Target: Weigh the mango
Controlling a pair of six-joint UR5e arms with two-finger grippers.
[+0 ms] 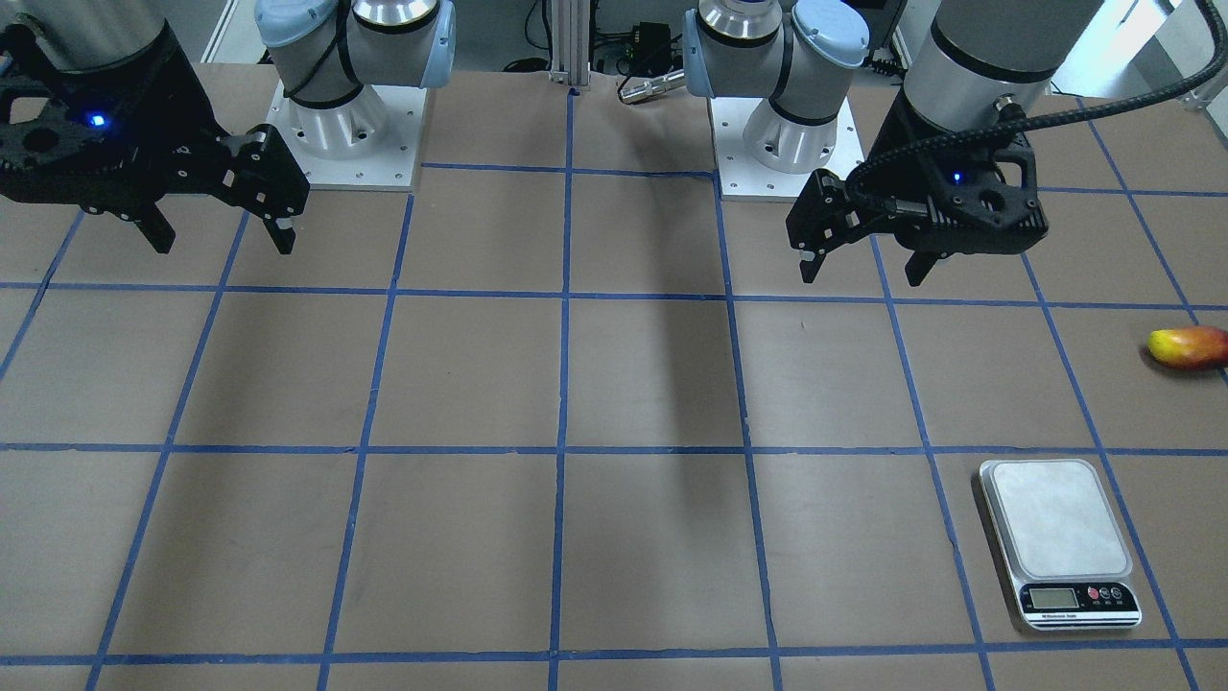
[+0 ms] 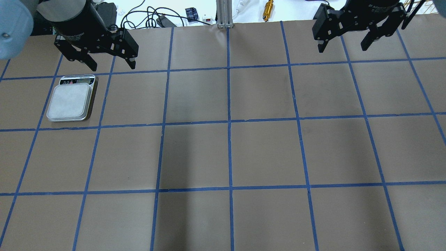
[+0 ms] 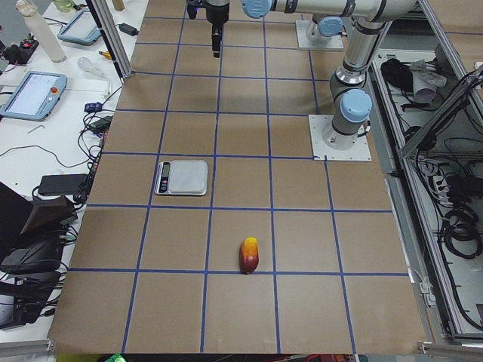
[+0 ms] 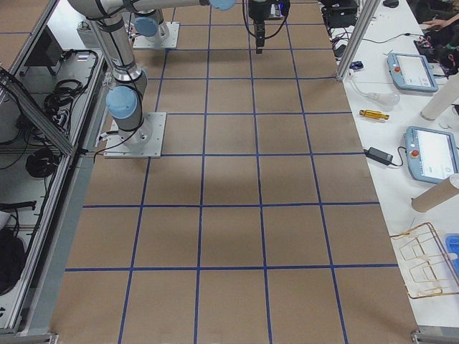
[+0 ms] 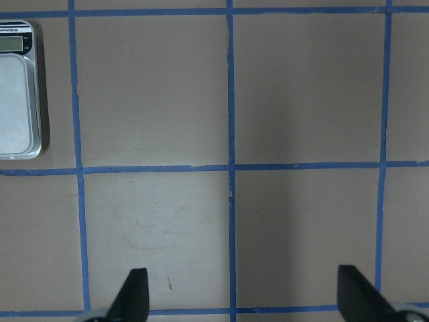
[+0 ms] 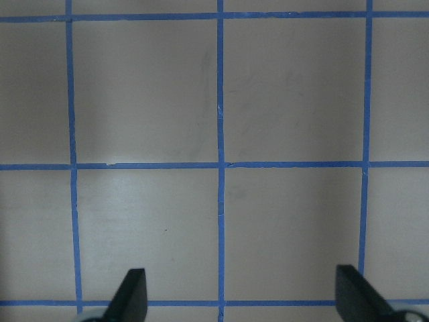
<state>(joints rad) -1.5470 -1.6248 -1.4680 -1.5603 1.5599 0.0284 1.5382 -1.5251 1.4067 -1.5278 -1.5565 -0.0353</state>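
Observation:
The mango (image 1: 1190, 347), red-orange with a yellow end, lies on its side on the brown table near the robot's left end; it also shows in the exterior left view (image 3: 249, 255). It is out of the overhead view. The silver scale (image 1: 1055, 537) with a bare platform sits farther from the robot (image 2: 69, 101) (image 3: 183, 177) (image 5: 17, 87). My left gripper (image 1: 861, 274) (image 2: 112, 67) (image 5: 244, 298) hangs open and empty high above the table, apart from the mango and scale. My right gripper (image 1: 225, 245) (image 2: 342, 48) (image 6: 244, 295) is open and empty on the other side.
Blue tape lines divide the table into squares. The two arm bases (image 1: 345, 125) (image 1: 796, 134) stand at the robot's edge. Beyond the far edge lie cables and a brass tool (image 2: 268, 6); teach pendants (image 4: 430, 154) sit on the side bench.

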